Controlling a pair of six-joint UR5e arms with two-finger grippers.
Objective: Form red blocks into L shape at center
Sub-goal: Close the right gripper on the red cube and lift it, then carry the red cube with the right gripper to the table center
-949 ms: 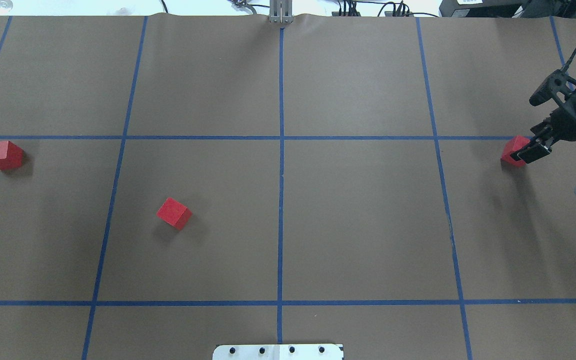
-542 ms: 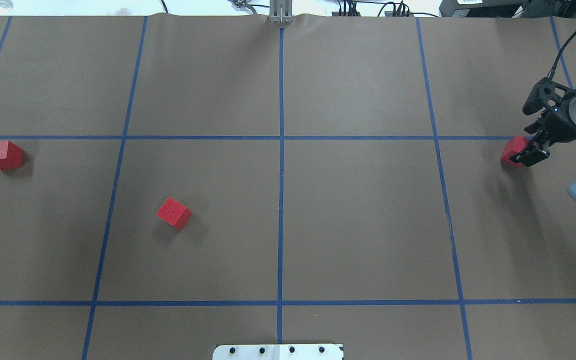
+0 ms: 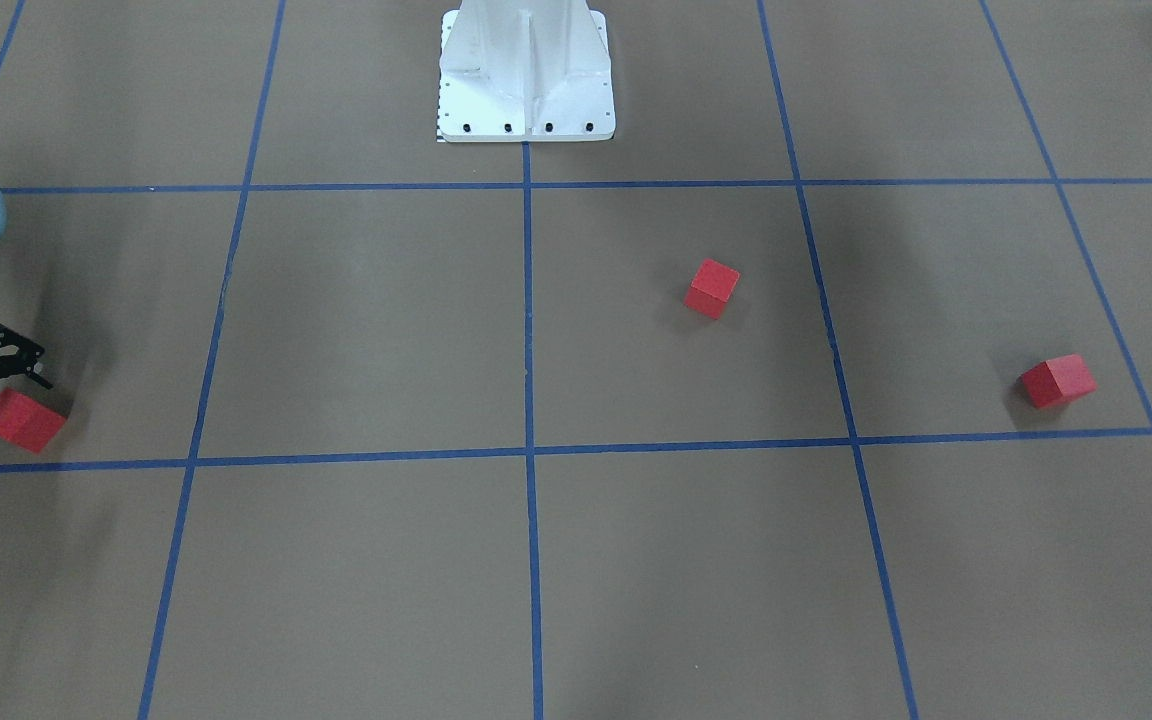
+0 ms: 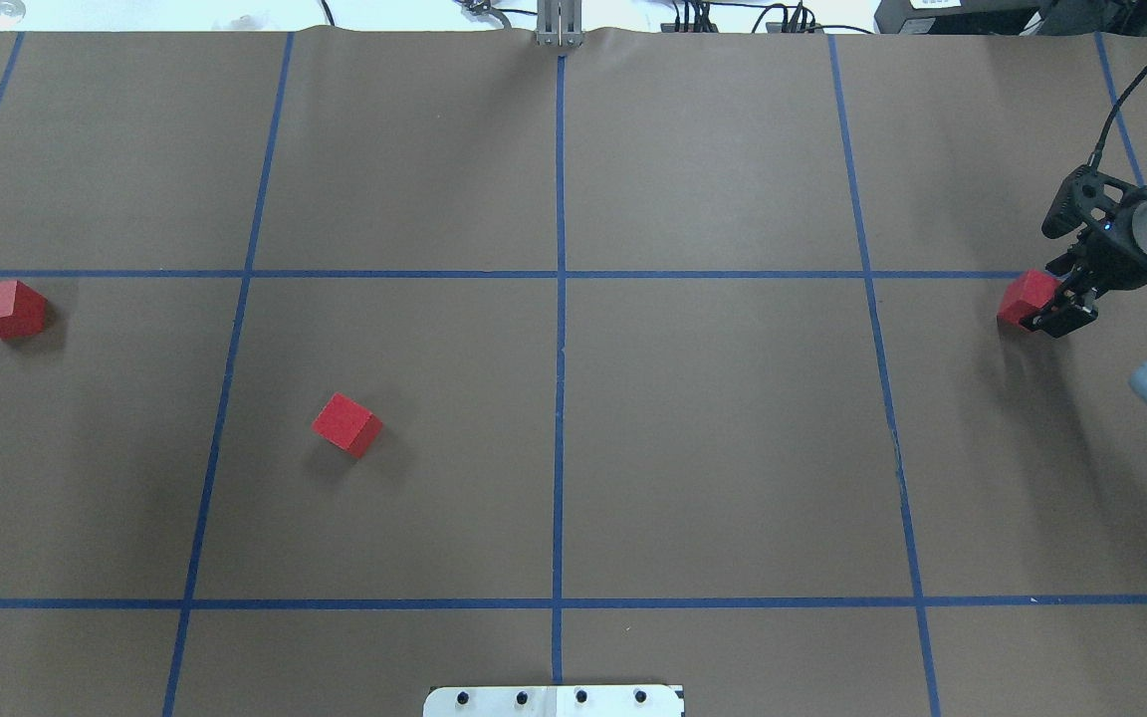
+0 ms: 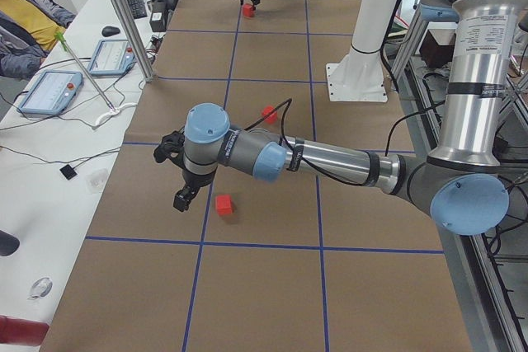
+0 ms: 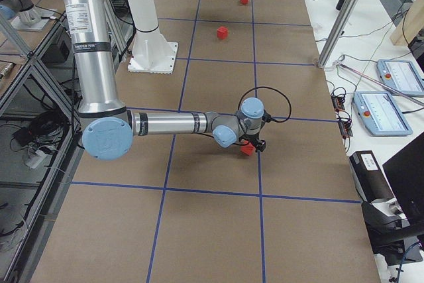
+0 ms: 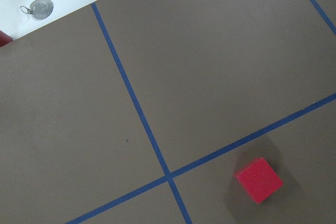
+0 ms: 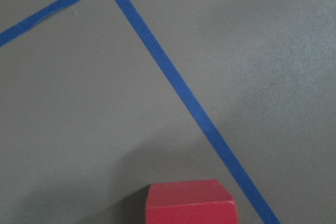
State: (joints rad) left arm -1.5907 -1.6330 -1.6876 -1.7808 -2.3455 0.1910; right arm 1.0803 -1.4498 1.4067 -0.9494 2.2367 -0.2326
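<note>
Block (image 3: 24, 422) lies between the spread jaws of the right gripper (image 3: 9, 416).

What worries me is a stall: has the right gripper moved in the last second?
Yes. Overhead, the right gripper looks smaller and sits tighter against the block by the tape line, so it has likely lowered.

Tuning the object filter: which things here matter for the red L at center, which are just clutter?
Job: right red block, at the right pincer; middle red block; left red block; center tape line.
Lying about: white base plate; two tablets beside the mat.
</note>
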